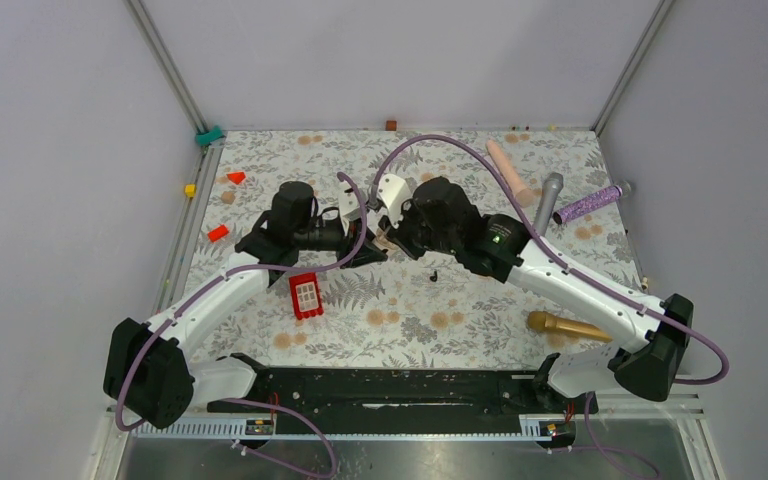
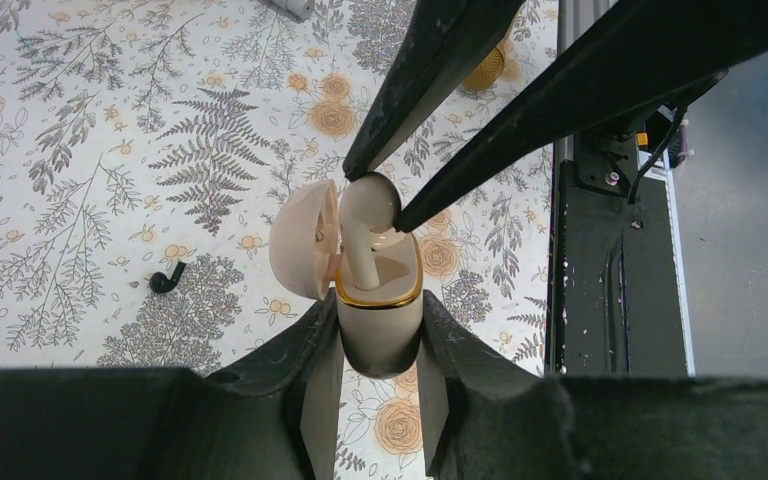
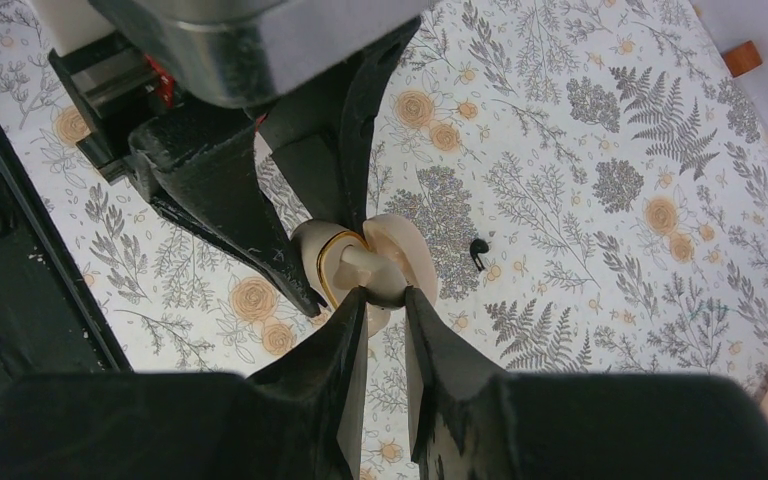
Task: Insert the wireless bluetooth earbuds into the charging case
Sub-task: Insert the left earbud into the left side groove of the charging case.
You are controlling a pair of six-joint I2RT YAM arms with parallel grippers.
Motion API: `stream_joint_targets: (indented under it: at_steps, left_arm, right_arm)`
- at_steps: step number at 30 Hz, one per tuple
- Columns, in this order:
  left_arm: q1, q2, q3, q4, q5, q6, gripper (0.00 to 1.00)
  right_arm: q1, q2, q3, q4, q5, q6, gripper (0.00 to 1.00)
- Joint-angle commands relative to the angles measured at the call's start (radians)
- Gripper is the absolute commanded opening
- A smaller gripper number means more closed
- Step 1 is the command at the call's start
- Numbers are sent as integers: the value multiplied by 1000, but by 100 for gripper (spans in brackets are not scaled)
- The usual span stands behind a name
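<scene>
My left gripper (image 2: 379, 335) is shut on the lower body of the beige charging case (image 2: 380, 325), holding it above the table with its lid (image 2: 303, 240) swung open to the left. A cream earbud (image 2: 365, 215) stands stem-down in the case's gold-rimmed opening, and my right gripper (image 2: 375, 200) is shut on its bulb from above. The right wrist view shows the same grip (image 3: 385, 295) on the earbud (image 3: 380, 275) beside the case (image 3: 322, 262). A small black earbud (image 2: 167, 278) lies on the floral cloth, also in the right wrist view (image 3: 477, 252).
A red block with white keys (image 1: 305, 295) lies near the left arm. Small red pieces (image 1: 218, 233) sit at the left. A gold microphone (image 1: 568, 325), a grey microphone (image 1: 547, 200), a purple glitter stick (image 1: 590, 205) and a pink cylinder (image 1: 509, 170) lie on the right.
</scene>
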Motion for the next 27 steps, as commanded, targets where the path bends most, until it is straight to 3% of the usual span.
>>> stream_joint_targets:
  at_steps: [1,13,27]
  left_arm:
    - [-4,-4,6,56,-7,15,0]
    - [-4,-8,-2,56,-19,25,0]
    - [-4,-15,-1,56,-48,27,0]
  right_arm:
    - [38,12,1,27,-46,-25,15]
    - [52,2,-3,21,-43,-70,16]
    - [52,13,26,-12,-32,7,18]
